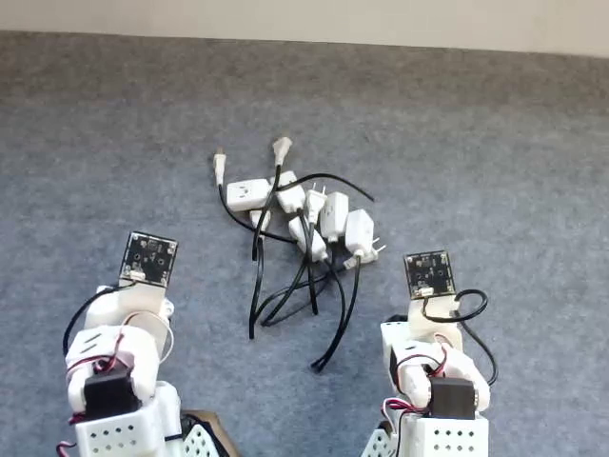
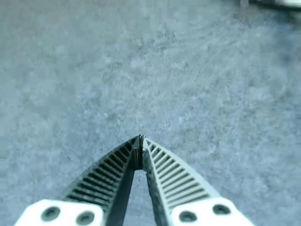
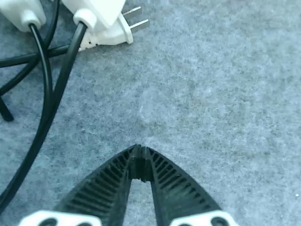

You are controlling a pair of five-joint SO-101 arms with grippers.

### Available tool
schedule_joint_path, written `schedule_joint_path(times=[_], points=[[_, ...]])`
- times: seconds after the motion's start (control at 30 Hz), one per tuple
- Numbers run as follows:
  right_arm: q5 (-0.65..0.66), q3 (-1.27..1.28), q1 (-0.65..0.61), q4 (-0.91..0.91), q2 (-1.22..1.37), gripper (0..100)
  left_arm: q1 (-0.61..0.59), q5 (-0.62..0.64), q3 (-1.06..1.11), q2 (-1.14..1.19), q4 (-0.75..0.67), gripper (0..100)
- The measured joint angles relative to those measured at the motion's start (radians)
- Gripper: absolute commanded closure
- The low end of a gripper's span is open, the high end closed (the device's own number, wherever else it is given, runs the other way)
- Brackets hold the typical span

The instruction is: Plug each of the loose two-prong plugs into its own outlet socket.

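Bare carpet (image 2: 141, 70) lies open ahead of my left gripper (image 2: 140, 140). Near my right gripper (image 3: 139, 149), a plug (image 3: 107, 35) and black cords (image 3: 47, 110) crowd the inner side. The outer side is free carpet.

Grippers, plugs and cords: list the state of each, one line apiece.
left gripper, shut, empty
right gripper, shut, empty
two-prong plug, loose on the carpet, prongs bare
other plugs, bunched together, plugged or not unclear
black cords, tangled

Plugs (image 1: 334, 215) lie clustered at the table's (image 1: 495, 143) centre.
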Motion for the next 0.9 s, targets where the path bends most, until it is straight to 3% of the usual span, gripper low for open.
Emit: schedule_joint_path(times=[0.1,0.27,0.43,0.63,0.9], points=[[0.057,0.0,0.0,-0.034,0.0,99.2,0.0,0.0,-0.04,0.0,0.008,99],[0.315,0.0,0.028,-0.138,0.0,99.2,0.0,0.0,-0.103,0.0,0.015,99],[0.23,0.0,0.118,-0.27,0.0,99.2,0.0,0.094,-0.15,0.0,0.008,99],[0.213,-0.146,0.097,-0.144,0.0,99.2,0.0,0.129,-0.276,0.025,0.015,99],[0.18,-0.434,-0.005,0.02,0.021,99.2,0.069,0.035,-0.763,0.485,0.186,99]])
